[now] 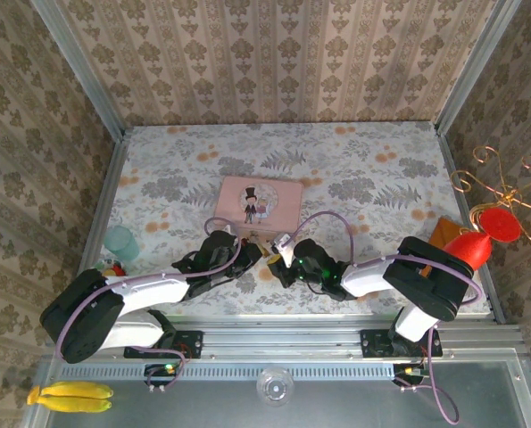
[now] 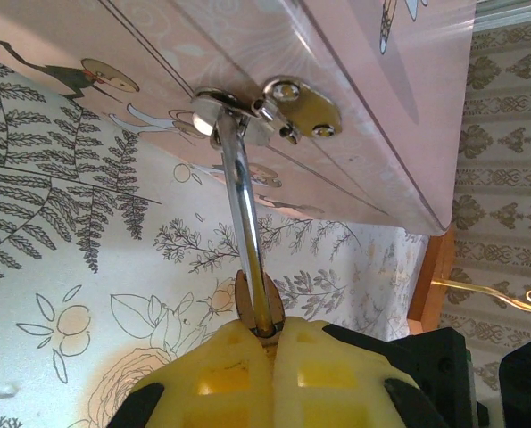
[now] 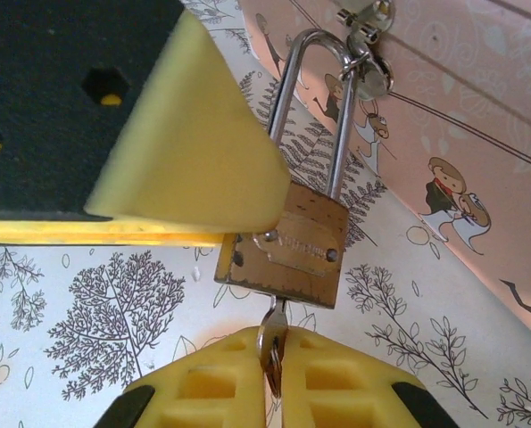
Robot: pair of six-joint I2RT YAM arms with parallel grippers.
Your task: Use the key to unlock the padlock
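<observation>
Open desk (image 1: 381, 169) left and right of the pink tin (image 1: 262, 203); tin's near wall is right ahead of me. The padlock (image 3: 287, 245) hangs from tin's hasp (image 2: 301, 105), mid-desk toward near edge. My left gripper (image 2: 269, 343) clamped tight on padlock shackle; right gripper (image 3: 274, 374) clamped tight on key (image 3: 271, 334), tip in padlock's underside.

Most of the key (image 3: 271, 332) hides between pads of the right hand (image 3: 275, 352).
</observation>
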